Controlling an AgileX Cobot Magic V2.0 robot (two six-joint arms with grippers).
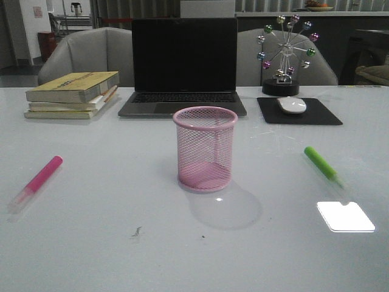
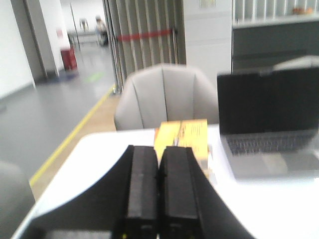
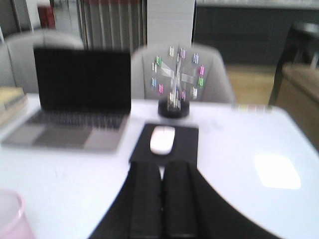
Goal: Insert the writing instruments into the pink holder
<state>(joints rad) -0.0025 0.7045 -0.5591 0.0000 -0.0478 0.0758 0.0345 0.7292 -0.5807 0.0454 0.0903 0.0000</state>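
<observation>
The pink mesh holder (image 1: 205, 149) stands upright and empty at the table's middle; its rim (image 3: 9, 215) also shows at the edge of the right wrist view. A hot pink highlighter (image 1: 36, 182) lies flat to the holder's left, clear cap toward the front. On the right lies a green highlighter (image 1: 323, 166), also flat, with its clear cap nearer me. Neither gripper appears in the front view. My left gripper (image 2: 159, 152) is shut with nothing between its pads. My right gripper (image 3: 162, 168) is likewise shut and empty. Both markers are out of sight in the wrist views.
A black laptop (image 1: 183, 67) sits open behind the holder. Stacked books (image 1: 72, 94) lie at the back left. At the back right are a white mouse (image 1: 292, 104) on a black pad (image 1: 299, 112) and a ferris-wheel ornament (image 1: 284, 55). Grey chairs stand beyond the table.
</observation>
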